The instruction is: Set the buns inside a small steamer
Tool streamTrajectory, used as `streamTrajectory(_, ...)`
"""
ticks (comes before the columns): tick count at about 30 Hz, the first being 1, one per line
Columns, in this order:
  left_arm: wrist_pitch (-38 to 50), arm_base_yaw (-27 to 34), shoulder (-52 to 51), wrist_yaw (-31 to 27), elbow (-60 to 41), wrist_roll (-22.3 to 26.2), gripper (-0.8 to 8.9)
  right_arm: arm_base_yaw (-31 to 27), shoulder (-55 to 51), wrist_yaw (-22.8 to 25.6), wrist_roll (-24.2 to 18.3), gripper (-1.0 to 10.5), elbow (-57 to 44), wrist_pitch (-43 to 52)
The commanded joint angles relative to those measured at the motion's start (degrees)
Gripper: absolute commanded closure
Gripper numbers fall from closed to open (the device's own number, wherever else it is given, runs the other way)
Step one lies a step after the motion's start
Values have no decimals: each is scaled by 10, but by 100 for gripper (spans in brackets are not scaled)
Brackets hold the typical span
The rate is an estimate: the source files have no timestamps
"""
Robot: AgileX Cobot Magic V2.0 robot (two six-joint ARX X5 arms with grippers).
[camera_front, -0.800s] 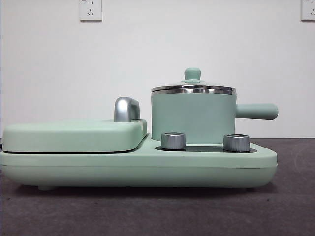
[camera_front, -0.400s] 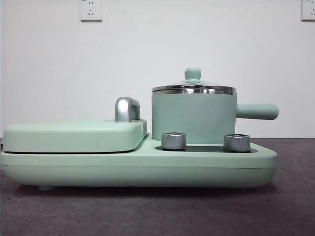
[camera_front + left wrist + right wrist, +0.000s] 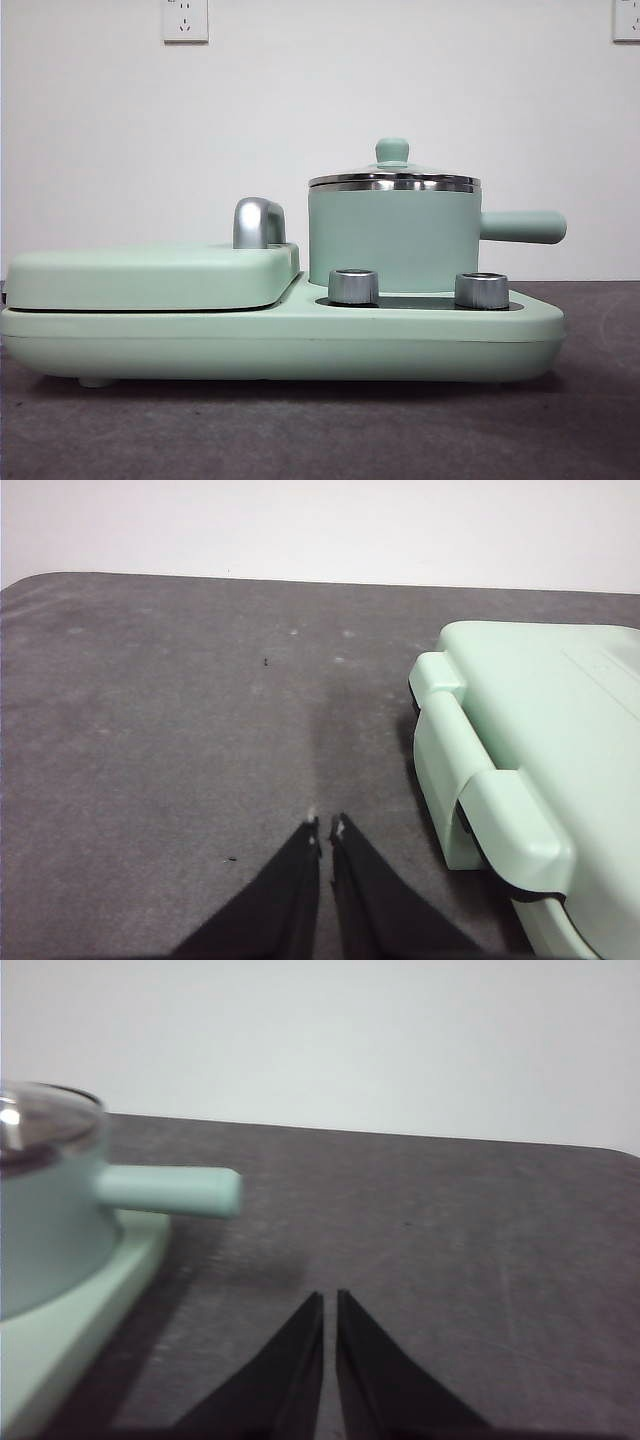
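The small steamer (image 3: 392,235) is a mint-green pot with a steel rim and a stubby side handle (image 3: 522,227). Its glass lid with the green knob (image 3: 391,151) is on. It stands on the right of a mint-green cooker base (image 3: 280,340). It also shows in the right wrist view (image 3: 50,1210). The buns are out of view. My left gripper (image 3: 326,827) is shut and empty over the dark table beside the cooker's left end. My right gripper (image 3: 330,1300) is shut and empty over the table, off the steamer's handle side. Neither arm shows in the front view.
A flat mint-green griddle lid (image 3: 150,275) with a chrome handle (image 3: 257,222) covers the cooker's left half; it shows in the left wrist view (image 3: 540,740). Two steel knobs (image 3: 352,286) sit in front of the steamer. A white wall stands behind the table.
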Motion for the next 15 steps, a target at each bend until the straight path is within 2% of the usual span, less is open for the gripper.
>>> streamTrajectory(1, -3, 0, -1, -1, -11, 3, 789, 0, -2, 10, -8, 927, -12, 9)
streamTrajectory(8, -3, 0, -1, -1, -11, 3, 789, 0, -2, 22, 5, 927, -14, -63)
streamTrajectory(15, -3, 0, -1, -1, -11, 3, 789, 0, -2, 22, 8, 927, -14, -61)
